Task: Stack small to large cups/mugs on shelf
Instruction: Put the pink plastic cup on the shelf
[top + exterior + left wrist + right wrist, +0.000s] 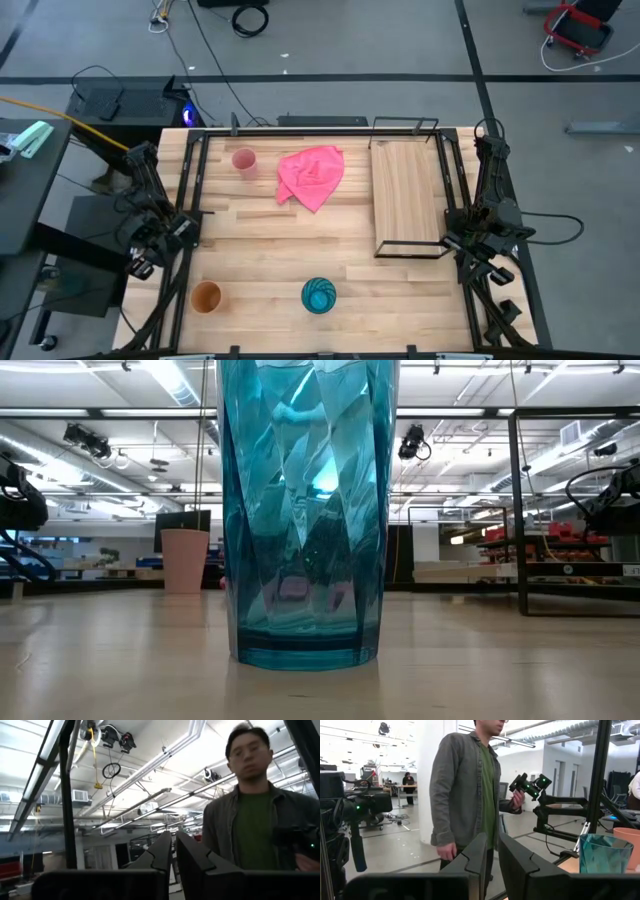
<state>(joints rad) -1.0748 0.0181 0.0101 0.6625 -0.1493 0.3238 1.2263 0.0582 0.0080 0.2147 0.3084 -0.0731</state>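
Note:
The small pink cup [244,161] stands upright at the far left of the table; it also shows in the low view [185,560]. The orange cup [205,297] and the teal-blue cup [319,295] stand upright near the front edge. The teal cup fills the low view [300,510] and shows in the right wrist view [605,853] beside the orange cup [629,845]. The shelf [407,198] lies at the far right. My left gripper [173,851] is shut at the table's left edge. My right gripper [493,854] is slightly open at the right edge. Both touch nothing.
A crumpled pink cloth [312,176] lies between the pink cup and the shelf. A person [470,790] stands beyond the table's front edge, holding a dark device. Black frame bars [190,200] run along both sides of the table.

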